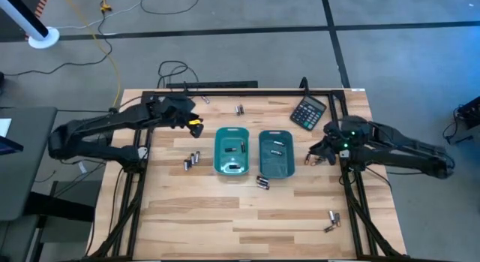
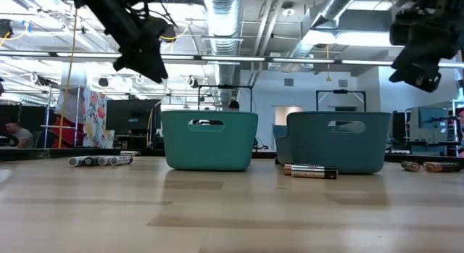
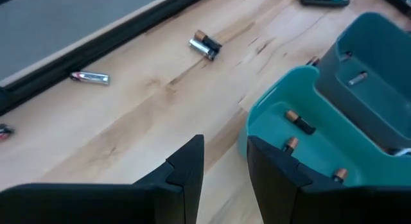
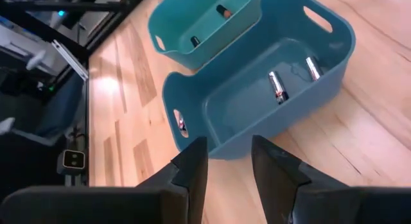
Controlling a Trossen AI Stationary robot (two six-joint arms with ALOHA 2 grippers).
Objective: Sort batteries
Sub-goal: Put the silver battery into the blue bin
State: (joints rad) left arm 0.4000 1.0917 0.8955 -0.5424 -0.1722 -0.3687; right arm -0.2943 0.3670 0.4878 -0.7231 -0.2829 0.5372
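Two teal trays stand side by side mid-table: the left tray holds several batteries with coppery ends, and the right tray holds silvery batteries. Loose batteries lie on the wood left of the trays, at the far side, in front of the trays and near the front right. My left gripper hovers open above the table, beyond the left tray's far left corner, its fingers bare. My right gripper hangs open right of the right tray, holding nothing.
A black calculator lies at the far right. A dark frame rail runs along the far edge, with a battery beside it. Bare wood stretches along the near half of the table.
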